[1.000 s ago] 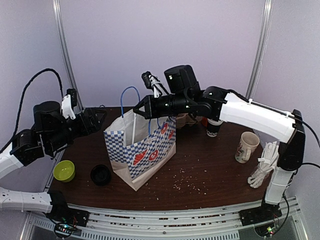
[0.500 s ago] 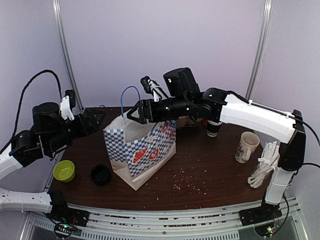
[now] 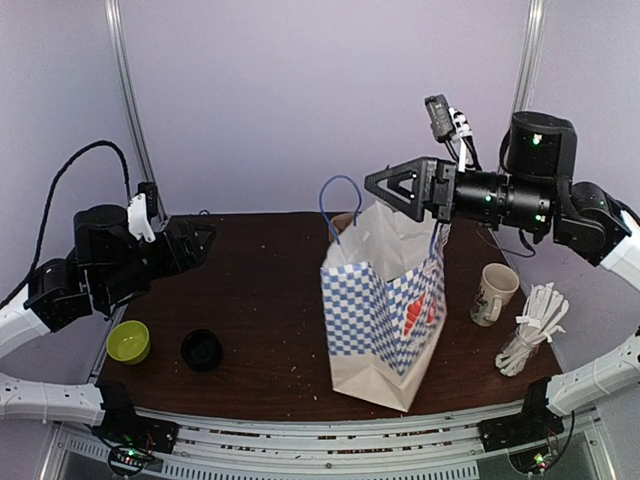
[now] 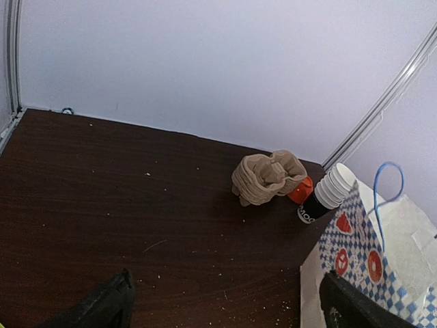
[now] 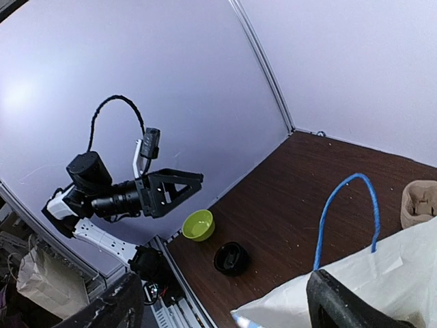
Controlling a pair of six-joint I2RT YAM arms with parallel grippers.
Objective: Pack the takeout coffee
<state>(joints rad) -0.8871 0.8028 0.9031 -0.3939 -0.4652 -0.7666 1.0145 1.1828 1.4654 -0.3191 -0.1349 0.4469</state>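
The takeout coffee shows in no view. A blue-and-white checkered paper bag point(image 3: 385, 300) with blue rope handles stands upright right of the table's centre, its mouth open. My right gripper point(image 3: 385, 185) hovers open just above the bag's rim, with nothing between its fingers. In the right wrist view, the gripper point(image 5: 225, 307) spans the bag's white inside point(image 5: 382, 287) and one blue handle point(image 5: 341, 212). My left gripper point(image 3: 200, 240) is open and empty, raised over the table's left side, pointing toward the bag point(image 4: 372, 260).
A stack of lidless cups point(image 4: 331, 191), a beige crumpled thing point(image 4: 268, 178) and an orange object point(image 4: 300, 190) sit at the back. A green bowl point(image 3: 128, 340) and a black round lid point(image 3: 202, 350) lie front left. A mug point(image 3: 493, 293) and white sticks point(image 3: 527, 335) stand right.
The right arm swung right and up, carrying the bag from centre-left to right of centre. Its jaws went from shut on the bag's top to open. The left arm barely moved.
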